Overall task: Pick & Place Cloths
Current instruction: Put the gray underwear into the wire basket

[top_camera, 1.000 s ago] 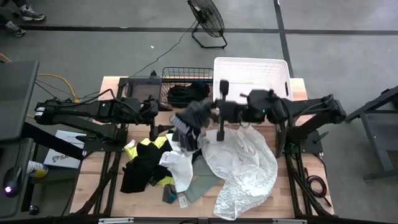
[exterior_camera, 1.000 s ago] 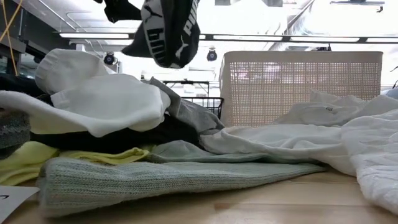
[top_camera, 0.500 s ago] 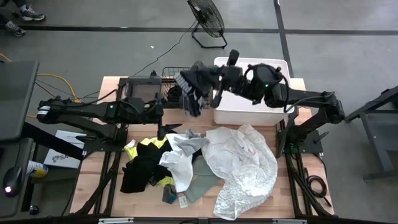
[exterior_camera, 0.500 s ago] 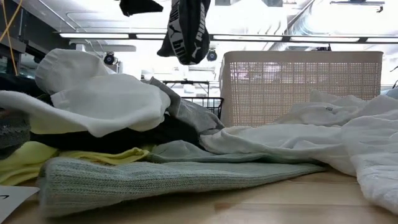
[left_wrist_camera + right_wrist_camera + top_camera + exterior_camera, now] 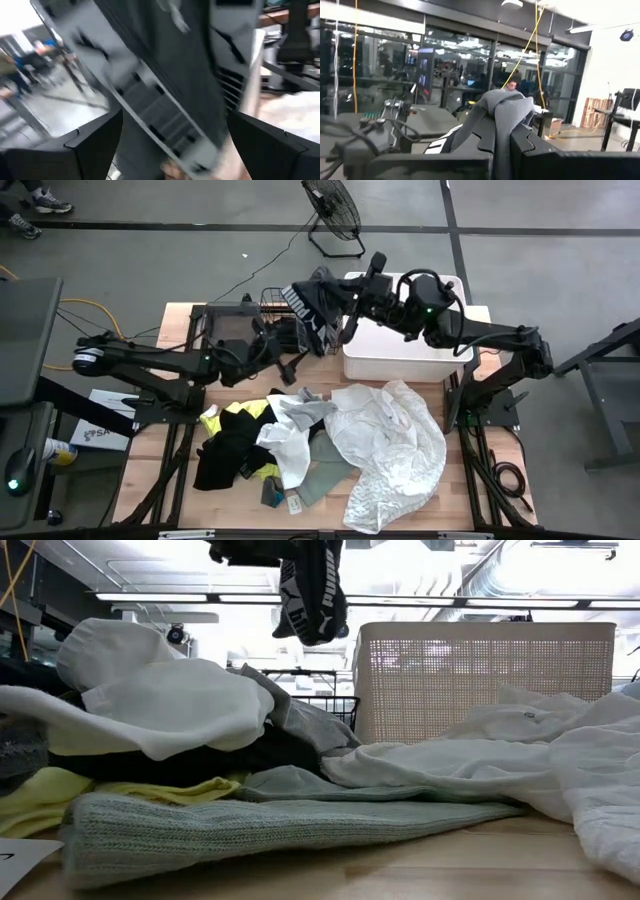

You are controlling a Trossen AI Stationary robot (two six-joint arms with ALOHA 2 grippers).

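Note:
A black garment with white lettering point(image 5: 308, 310) hangs high above the black wire basket point(image 5: 268, 302); the low view shows it dangling point(image 5: 312, 598). My right gripper point(image 5: 337, 304) is shut on it. The other cloths lie heaped on the table. They include a sheer white one point(image 5: 390, 442), black point(image 5: 225, 452), neon yellow point(image 5: 236, 411), white point(image 5: 160, 700) and a grey-green knit point(image 5: 250, 825). Dark cloth point(image 5: 288, 336) lies in the basket. My left gripper point(image 5: 293, 367) is open and hovers between basket and heap, touching nothing. My right gripper pinches a bunched fold of the garment point(image 5: 504, 111) between its two fingers, several layers thick. The fingers point(image 5: 540, 150) reach roughly level from the table's right. The fold bulges out past the fingers. The rest hangs slack below point(image 5: 318, 620), lifted clear above the basket.
The white rigid tub point(image 5: 392, 362) stands at the far right of the table, beside the wire basket. A paper tag point(image 5: 295, 503) lies at the near edge. A floor fan point(image 5: 335, 210) stands beyond the table. Bare wood shows along the near edge point(image 5: 420, 875).
My right gripper carried the hanging black garment from above the heap toward the table's far edge. It now hangs over the wire basket, higher than before. My left gripper moved toward the table's right, in front of the basket. The heap stayed still.

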